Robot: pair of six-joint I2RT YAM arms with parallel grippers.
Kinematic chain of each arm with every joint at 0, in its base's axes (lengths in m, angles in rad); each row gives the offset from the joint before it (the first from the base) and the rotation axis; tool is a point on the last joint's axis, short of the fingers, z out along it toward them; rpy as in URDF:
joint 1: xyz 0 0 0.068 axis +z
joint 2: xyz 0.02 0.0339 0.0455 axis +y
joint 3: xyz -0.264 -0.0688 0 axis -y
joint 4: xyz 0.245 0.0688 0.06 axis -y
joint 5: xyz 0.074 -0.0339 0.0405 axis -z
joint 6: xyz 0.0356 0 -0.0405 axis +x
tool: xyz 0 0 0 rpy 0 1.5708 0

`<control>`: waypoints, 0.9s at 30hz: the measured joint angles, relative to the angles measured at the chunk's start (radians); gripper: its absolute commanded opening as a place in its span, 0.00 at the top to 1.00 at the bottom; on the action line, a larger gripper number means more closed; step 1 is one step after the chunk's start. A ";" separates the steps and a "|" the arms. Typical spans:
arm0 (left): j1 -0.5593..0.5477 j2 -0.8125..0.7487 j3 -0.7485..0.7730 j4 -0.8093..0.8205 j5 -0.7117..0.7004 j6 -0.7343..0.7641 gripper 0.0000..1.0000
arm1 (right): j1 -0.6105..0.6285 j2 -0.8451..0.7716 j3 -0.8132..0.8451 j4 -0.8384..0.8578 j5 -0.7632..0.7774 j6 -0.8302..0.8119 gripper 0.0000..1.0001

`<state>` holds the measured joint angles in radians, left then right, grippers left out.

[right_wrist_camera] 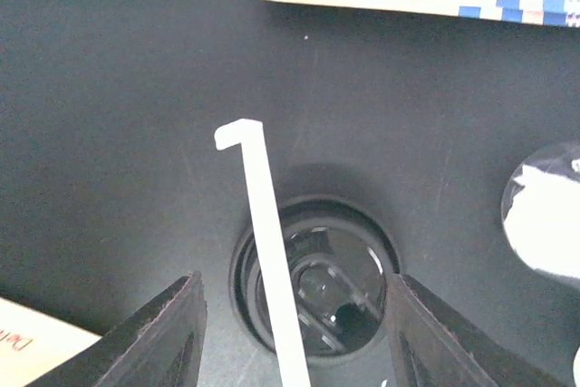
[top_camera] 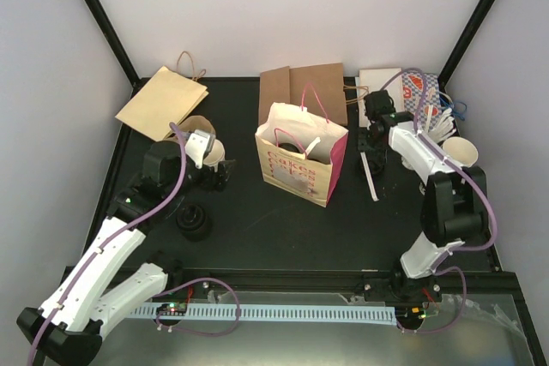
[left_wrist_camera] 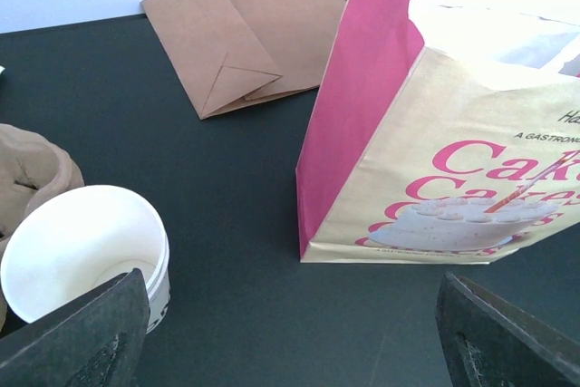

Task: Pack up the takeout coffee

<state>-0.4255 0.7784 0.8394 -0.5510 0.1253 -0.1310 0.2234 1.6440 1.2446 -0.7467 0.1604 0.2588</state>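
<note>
**Your cup stands on the table, not in the bag**

Your left fingers (left_wrist_camera: 82, 337) are spread wide and hold nothing. The little white cup (left_wrist_camera: 86, 246) stands upright on the black table (left_wrist_camera: 227, 224). You cannot tell if it and one of these fingers touch. A brown paper thing (left_wrist_camera: 27, 169) sits right beside the cup. The pink and cream bag (left_wrist_camera: 435, 160) stands near by with its top open, apart from the cup. It has a cake picture on its side. Flat brown bags (left_wrist_camera: 245, 33) lie farther back on the table.

Your right fingers (right_wrist_camera: 154, 342) hang open above a round black lid (right_wrist_camera: 335, 287) that lies on the table. A thin white stick (right_wrist_camera: 263, 224) lies across the lid. These fingers do not squeeze the lid but only hang above it.
</note>
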 measured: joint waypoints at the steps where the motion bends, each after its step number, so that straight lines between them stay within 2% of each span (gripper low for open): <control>1: 0.000 0.000 -0.001 0.000 0.003 0.000 0.11 | -0.007 0.017 0.013 0.000 -0.002 -0.009 0.43; 11: 0.000 0.000 -0.006 0.003 0.018 0.001 0.11 | -0.017 0.219 0.159 -0.021 -0.002 -0.072 0.44; 27: 0.000 0.001 -0.006 0.006 0.022 0.001 0.11 | 0.008 0.359 0.269 -0.058 0.036 -0.109 0.51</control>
<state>-0.4255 0.7792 0.8330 -0.5449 0.1471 -0.1299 0.2317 2.0029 1.5135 -0.8051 0.1963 0.1501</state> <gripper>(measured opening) 0.889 0.515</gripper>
